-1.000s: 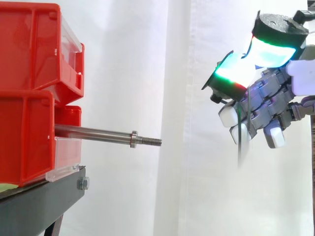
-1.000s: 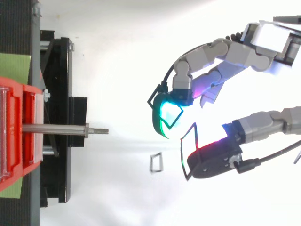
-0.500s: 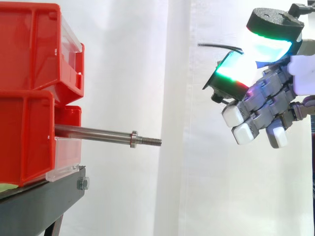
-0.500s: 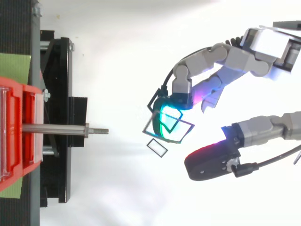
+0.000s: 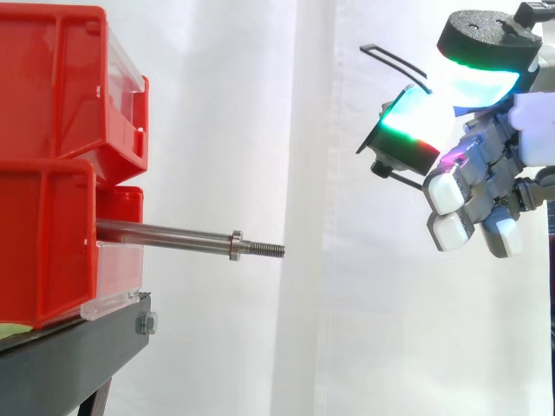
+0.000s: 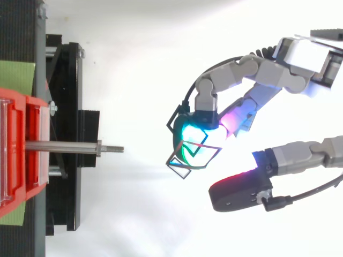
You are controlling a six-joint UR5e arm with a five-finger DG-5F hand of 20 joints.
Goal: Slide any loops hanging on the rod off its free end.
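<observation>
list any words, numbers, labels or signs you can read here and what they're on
There is none to read in either view.
Red bins: plain red walls with clear front panels, no label or number.
Rod: bare metal with a threaded tip, no marking.
Black stand: no print.
Robot hand: glowing pads and grey links, no legible text.
White curtain: blank.

2 stacked red bins [image 5: 52,87] on a black stand [image 5: 69,355], green sheet [image 6: 16,75] beneath, white curtain [image 5: 243,113] behind
</observation>
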